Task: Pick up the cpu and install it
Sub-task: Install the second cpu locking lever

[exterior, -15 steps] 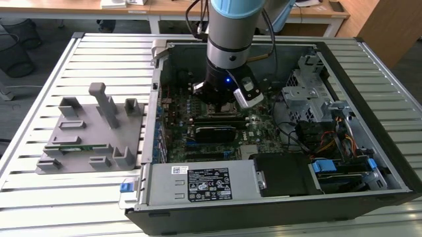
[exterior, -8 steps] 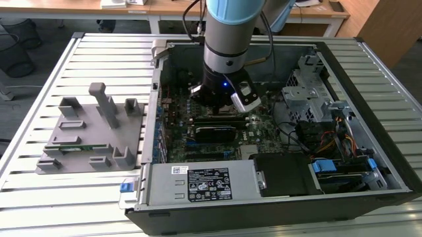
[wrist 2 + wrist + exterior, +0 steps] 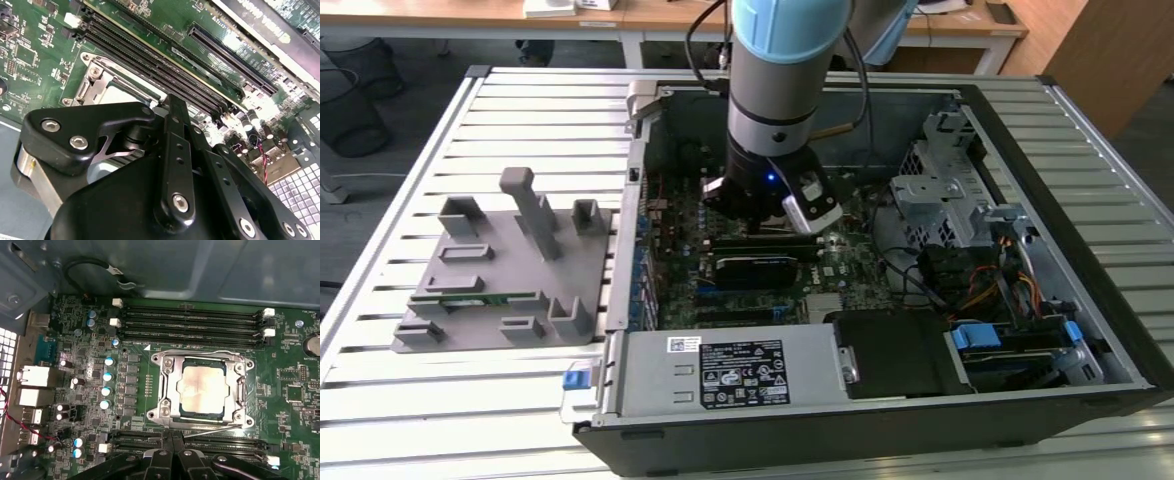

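The cpu (image 3: 202, 390), a silvery square chip, lies flat inside the metal-framed socket (image 3: 165, 390) on the green motherboard, with the frame's rim around it. In the first wrist view my gripper (image 3: 172, 442) is beside the socket's edge, fingers pressed together with nothing between them. A corner of the cpu (image 3: 117, 95) also peeks out past the black linkage (image 3: 175, 165) in the second wrist view. In the exterior view the gripper (image 3: 767, 215) hangs low inside the open computer case (image 3: 1067, 330), over the board's middle.
Rows of black memory slots (image 3: 190, 322) run along both sides of the socket. A grey fixture (image 3: 507, 265) at the exterior view's left holds a green memory stick (image 3: 474, 298). The power supply (image 3: 720, 375), drive cage (image 3: 941, 190) and cables (image 3: 987, 290) crowd the case.
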You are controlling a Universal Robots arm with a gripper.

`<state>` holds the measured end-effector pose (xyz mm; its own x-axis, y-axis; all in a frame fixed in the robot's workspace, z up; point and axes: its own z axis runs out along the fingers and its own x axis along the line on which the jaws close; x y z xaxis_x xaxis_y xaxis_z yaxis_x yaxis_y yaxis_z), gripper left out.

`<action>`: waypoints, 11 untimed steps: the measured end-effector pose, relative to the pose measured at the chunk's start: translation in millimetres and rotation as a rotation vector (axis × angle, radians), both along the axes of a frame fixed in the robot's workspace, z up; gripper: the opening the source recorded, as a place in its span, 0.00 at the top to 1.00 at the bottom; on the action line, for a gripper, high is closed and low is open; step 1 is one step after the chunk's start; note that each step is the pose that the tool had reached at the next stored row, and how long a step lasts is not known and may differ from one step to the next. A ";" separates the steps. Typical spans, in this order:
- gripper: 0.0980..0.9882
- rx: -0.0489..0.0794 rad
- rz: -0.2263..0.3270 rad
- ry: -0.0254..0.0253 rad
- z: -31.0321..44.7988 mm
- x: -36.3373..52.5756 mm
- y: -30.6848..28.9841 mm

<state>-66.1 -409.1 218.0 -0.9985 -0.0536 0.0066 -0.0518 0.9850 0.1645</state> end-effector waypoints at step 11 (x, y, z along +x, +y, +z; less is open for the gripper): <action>0.99 0.024 0.000 0.0004 -9.0 -1.9 -0.4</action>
<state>-68.0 -409.5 209.0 -0.9985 -0.0540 0.0056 -0.0519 0.9807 0.1886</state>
